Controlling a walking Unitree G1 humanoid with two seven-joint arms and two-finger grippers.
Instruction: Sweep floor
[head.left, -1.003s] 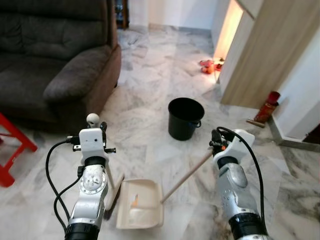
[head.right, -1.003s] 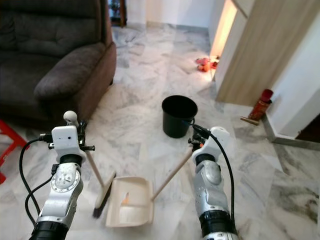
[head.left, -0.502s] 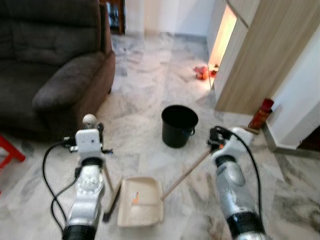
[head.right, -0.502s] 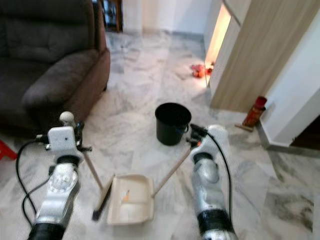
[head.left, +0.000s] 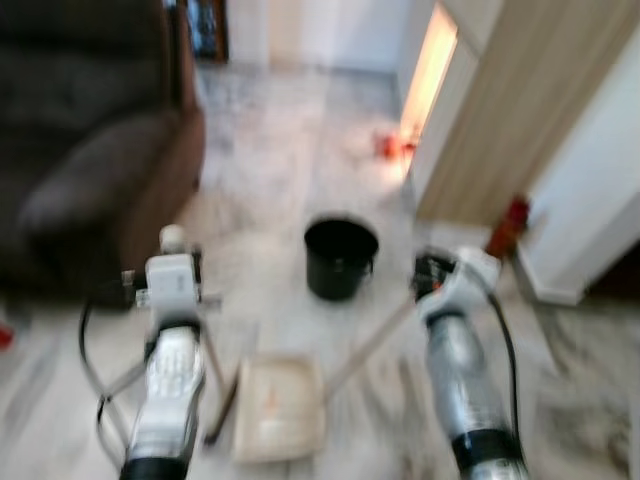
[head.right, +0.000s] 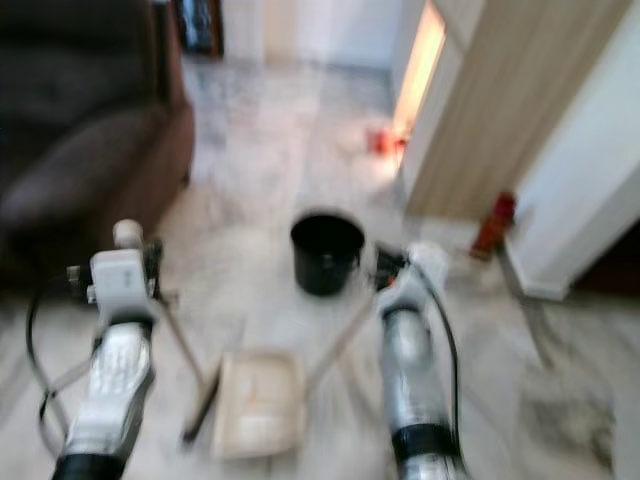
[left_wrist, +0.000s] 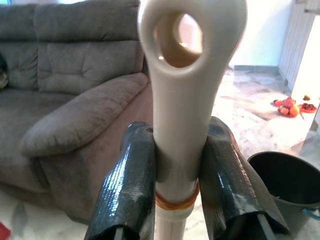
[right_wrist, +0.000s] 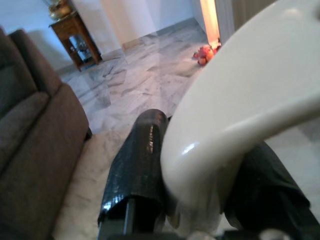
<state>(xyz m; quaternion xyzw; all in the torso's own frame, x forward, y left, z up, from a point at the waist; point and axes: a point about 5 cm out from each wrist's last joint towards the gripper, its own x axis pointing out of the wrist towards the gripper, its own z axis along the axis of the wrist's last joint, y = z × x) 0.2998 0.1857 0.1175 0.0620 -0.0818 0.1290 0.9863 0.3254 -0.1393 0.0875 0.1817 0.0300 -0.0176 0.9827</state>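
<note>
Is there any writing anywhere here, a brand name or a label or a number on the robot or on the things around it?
No readable text in these pictures.
Broom handle in the left gripper: plain, no print.
Dustpan handle in the right gripper: plain.
Black bucket and dustpan: blurred, no label visible.
Red object by the wall: too blurred to tell.

Living room with a marble floor, blurred in the head views

The floor (head.left: 280, 160) is pale grey-veined marble. A dark grey sofa (left_wrist: 65, 95) stands on the left, its padded armrest toward the open floor. A tall wooden cabinet (head.left: 510, 120) stands against a white wall (head.left: 590, 200) on the right, warm light glowing beside it. A small wooden side table (right_wrist: 72, 30) stands at the far wall.
</note>
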